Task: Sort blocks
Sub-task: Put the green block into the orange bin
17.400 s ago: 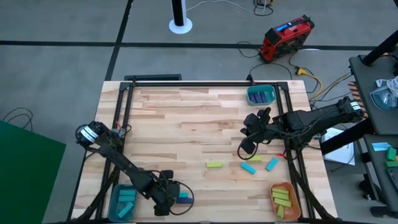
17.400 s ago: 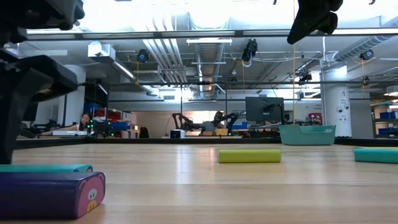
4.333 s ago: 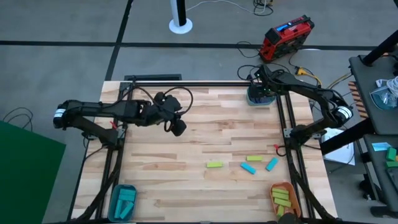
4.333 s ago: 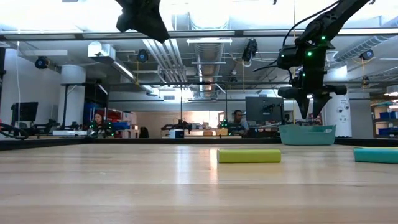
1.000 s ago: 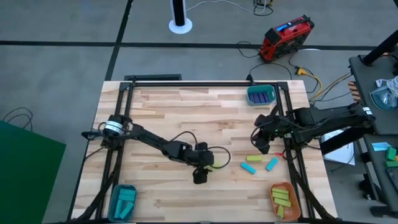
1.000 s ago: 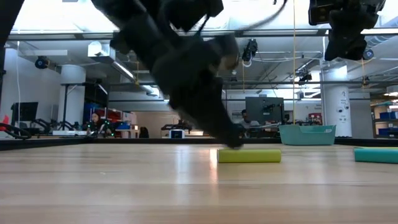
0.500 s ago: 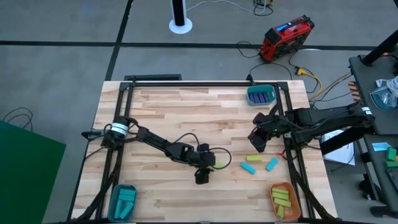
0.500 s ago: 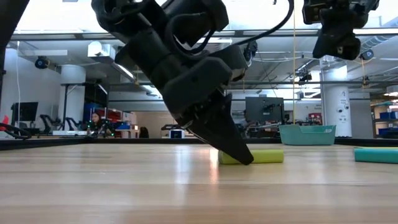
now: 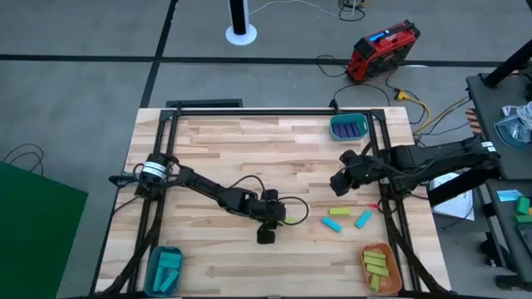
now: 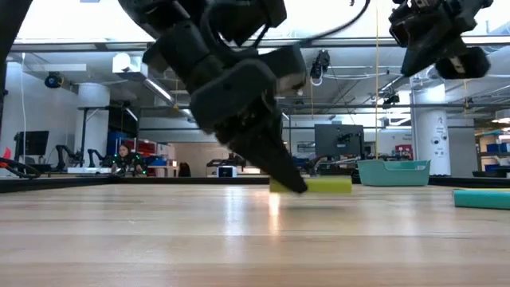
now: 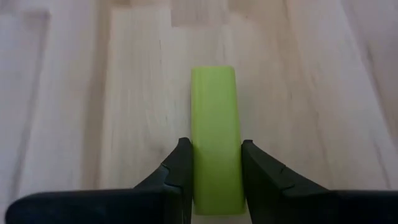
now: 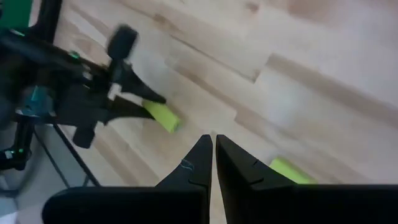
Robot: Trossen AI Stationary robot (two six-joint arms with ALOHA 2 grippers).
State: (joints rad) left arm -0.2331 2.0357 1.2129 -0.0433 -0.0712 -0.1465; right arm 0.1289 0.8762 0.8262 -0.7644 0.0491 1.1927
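Left arm stretched from left edge across bench toward centre, wrist angled down. Left claw [image 9: 274, 218] low over bench, fingers [image 11: 180, 168] clamped on yellow-green block [image 11: 215, 140], apparently lifted just clear of surface. Right arm reaches in from right side, held high. Right claw [image 9: 340, 182] raised, fingertips [image 12: 202, 155] closed together, gripping nothing.

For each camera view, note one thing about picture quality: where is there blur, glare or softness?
Low view: bright ceiling glare, and the left gripper on the yellow-green block is smeared. Left wrist view: that block is crisp, the wood around it soft. Right wrist view: streaked with motion blur. High view: evenly lit and sharp.
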